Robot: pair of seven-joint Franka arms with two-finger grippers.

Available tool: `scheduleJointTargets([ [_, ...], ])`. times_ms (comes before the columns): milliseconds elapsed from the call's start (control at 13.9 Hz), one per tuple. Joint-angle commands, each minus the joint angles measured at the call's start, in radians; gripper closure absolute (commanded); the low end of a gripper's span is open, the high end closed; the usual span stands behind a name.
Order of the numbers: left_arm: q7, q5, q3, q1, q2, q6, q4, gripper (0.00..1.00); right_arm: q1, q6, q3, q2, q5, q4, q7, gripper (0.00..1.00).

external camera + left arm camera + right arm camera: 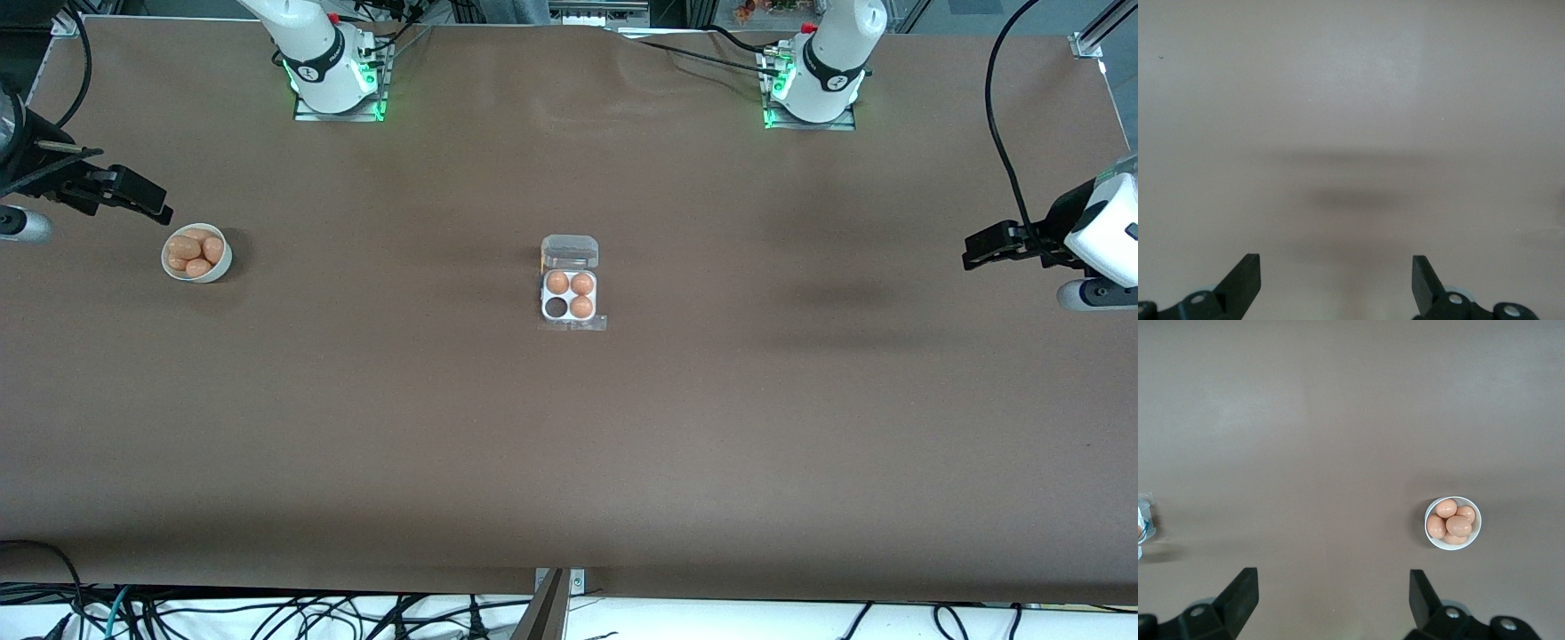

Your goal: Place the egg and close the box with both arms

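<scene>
The clear egg box [570,284] sits open mid-table, its lid [570,252] folded back toward the robots' bases. Three orange-brown eggs fill its white tray; the cell [556,308] nearer the front camera, toward the right arm's end, is empty. A white bowl [196,253] holds several eggs [191,251] at the right arm's end; it also shows in the right wrist view [1453,523]. My right gripper [142,197] hovers open and empty near the bowl, its jaws [1333,597] wide apart. My left gripper [987,246] hovers open and empty over bare table, jaws [1336,277] wide apart.
The brown table top [569,444] spreads wide around the box. Cables hang along the table's front edge [267,613]. The arm bases [338,80] glow green along the edge nearest the robots. The box's edge shows at the border of the right wrist view [1143,523].
</scene>
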Motion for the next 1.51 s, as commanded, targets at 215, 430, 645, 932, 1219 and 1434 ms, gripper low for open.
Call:
scheduleJointTargets([
  [215, 0.019, 0.009, 0.001, -0.001, 0.004, -0.008, 0.013, 0.00, -0.100, -0.004, -0.024, 0.174, -0.007, -0.002, -0.179, 0.00],
  [430, 0.020, 0.009, 0.001, -0.001, 0.004, -0.008, 0.013, 0.00, -0.163, -0.004, -0.024, 0.279, -0.007, -0.008, -0.237, 0.00],
  [645, 0.020, 0.009, 0.001, -0.001, 0.005, -0.008, 0.011, 0.00, -0.205, 0.042, -0.025, 0.328, -0.012, -0.021, -0.303, 0.00],
  [932, 0.020, 0.009, 0.001, -0.001, 0.005, -0.008, 0.011, 0.00, -0.208, 0.256, -0.100, 0.302, -0.027, -0.195, -0.459, 0.00],
  [1219, 0.019, 0.009, 0.001, -0.001, 0.005, -0.008, 0.011, 0.00, -0.208, 0.471, -0.143, 0.233, -0.019, -0.422, -0.530, 0.00],
  [1434, 0.020, 0.009, 0.001, -0.001, 0.005, -0.008, 0.011, 0.00, -0.208, 0.597, -0.180, 0.210, -0.018, -0.550, -0.573, 0.00],
])
